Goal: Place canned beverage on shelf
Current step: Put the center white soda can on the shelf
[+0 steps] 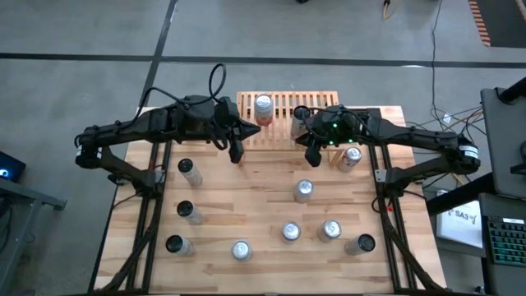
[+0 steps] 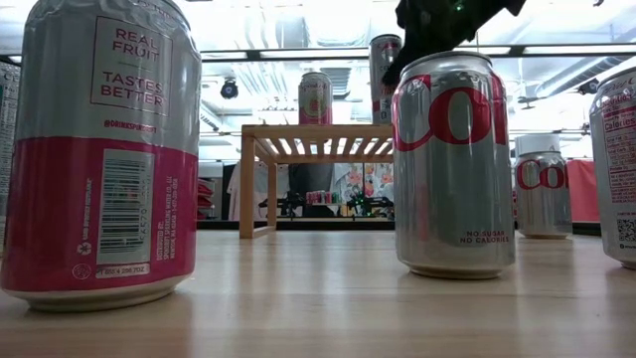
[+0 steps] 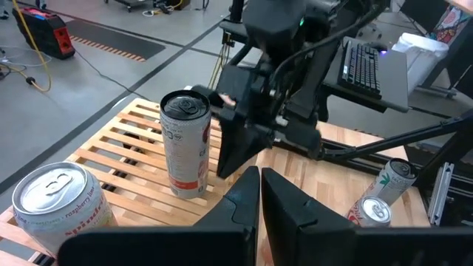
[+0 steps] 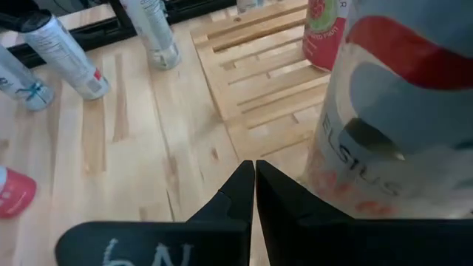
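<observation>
High view, cans (image 1: 304, 191) scattered before shelf (image 1: 288, 107)

In the high view the right arm (image 1: 345, 127) covers part of a tall can (image 1: 299, 123) on the shelf (image 1: 283, 105), near its right end. In the right wrist view that can (image 4: 399, 111) is blurred and cut off by the picture's edges. In the low view a pink can (image 2: 99, 149) loses its top to the frame, and a silver can (image 2: 452, 164) hides the shelf's (image 2: 318, 134) right end and part of a tall can (image 2: 383, 80) behind it.
</observation>
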Tool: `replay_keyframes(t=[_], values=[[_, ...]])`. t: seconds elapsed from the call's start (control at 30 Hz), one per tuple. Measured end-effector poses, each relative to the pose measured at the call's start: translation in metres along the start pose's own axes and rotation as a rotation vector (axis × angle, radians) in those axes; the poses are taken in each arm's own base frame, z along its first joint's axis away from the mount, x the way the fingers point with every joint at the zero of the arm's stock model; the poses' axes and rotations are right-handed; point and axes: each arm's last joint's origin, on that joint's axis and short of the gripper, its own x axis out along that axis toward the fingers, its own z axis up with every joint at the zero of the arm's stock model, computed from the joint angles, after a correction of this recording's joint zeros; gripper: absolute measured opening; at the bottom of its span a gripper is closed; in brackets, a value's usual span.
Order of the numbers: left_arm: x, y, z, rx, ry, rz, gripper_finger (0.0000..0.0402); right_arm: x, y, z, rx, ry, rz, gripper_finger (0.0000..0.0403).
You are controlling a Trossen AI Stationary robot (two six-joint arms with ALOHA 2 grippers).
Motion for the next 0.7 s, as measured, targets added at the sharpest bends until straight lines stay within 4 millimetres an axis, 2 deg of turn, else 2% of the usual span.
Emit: replay_keyframes(t=[0.4,0.7], values=[[0.0,0.0,0.0,-0.007,-0.002,0.001,0.0,0.005,-0.003,0.002,-0.045,-0.016,-0.06,0.0009],[0.0,0.001,0.001,0.004,-0.01,0.026,0.0,0.005,-0.008,0.01,-0.049,-0.098,-0.097,0.0009]])
